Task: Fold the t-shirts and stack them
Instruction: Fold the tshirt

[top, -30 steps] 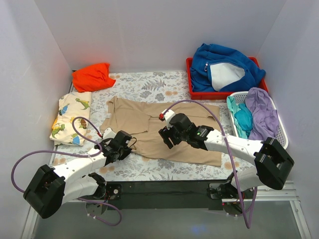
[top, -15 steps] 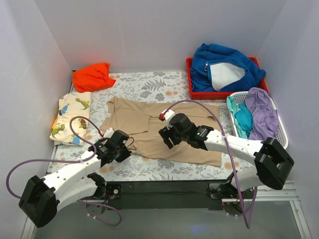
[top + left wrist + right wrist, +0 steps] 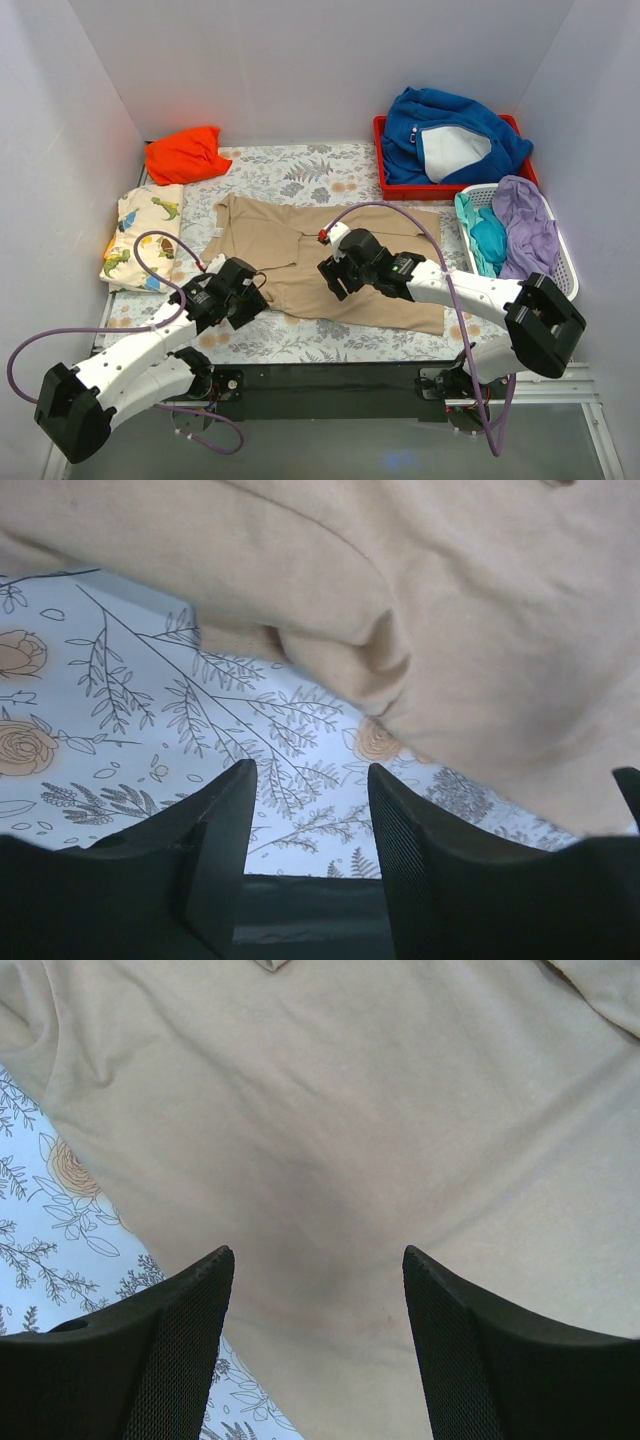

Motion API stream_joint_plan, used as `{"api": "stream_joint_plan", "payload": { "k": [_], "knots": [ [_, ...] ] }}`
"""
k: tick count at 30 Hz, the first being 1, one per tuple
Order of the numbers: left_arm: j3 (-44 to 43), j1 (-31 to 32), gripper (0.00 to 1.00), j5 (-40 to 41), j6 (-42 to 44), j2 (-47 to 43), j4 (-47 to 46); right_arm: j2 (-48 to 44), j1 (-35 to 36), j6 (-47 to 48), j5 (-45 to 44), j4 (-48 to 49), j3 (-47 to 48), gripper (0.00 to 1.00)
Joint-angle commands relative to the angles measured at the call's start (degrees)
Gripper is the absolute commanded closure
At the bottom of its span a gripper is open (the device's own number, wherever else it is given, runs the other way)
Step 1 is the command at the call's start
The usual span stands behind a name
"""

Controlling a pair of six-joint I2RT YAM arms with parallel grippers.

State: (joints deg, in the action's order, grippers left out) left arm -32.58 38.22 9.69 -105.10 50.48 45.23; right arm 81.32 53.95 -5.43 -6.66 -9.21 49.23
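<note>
A tan t-shirt (image 3: 330, 255) lies spread on the floral cloth (image 3: 300, 170) in the middle. It also shows in the left wrist view (image 3: 450, 600) and the right wrist view (image 3: 350, 1110). My left gripper (image 3: 243, 297) is open and empty at the shirt's near left edge, over the floral cloth (image 3: 150, 690). My right gripper (image 3: 334, 278) is open and empty just above the middle of the tan shirt. A bright orange t-shirt (image 3: 183, 153) lies bunched at the back left. A folded cream dinosaur-print t-shirt (image 3: 143, 235) lies at the left.
A red tray (image 3: 382, 170) at the back right holds a bulky blue fleece (image 3: 450, 130). A white basket (image 3: 566, 255) at the right holds teal and purple clothes. White walls close in the left, back and right. A black rail (image 3: 330, 378) runs along the near edge.
My left arm has risen a little at the shirt's near left edge. My right gripper has barely moved.
</note>
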Motion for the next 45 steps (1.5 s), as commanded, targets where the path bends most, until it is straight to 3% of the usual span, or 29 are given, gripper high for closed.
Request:
{"api": "stream_joint_plan", "payload": {
  "k": [1,18,36,45],
  "knots": [
    [1.9,0.3,0.52,2.5,-2.0,2.1,-0.6,0.4,-0.3,-0.5,0.4,0.2,1.3,0.26],
    [8.1,0.3,0.57,16.9,-11.9,3.1,-2.9,1.1,-0.3,0.2,0.3,-0.3,1.0,0.26],
    [11.6,0.3,0.6,18.3,-12.1,11.1,-12.9,2.4,-0.3,0.4,0.7,-1.7,2.0,0.26],
    [13.2,0.3,0.95,15.7,-10.5,7.7,-13.2,3.0,-0.4,0.2,0.8,-1.8,2.2,0.26]
  ]
}}
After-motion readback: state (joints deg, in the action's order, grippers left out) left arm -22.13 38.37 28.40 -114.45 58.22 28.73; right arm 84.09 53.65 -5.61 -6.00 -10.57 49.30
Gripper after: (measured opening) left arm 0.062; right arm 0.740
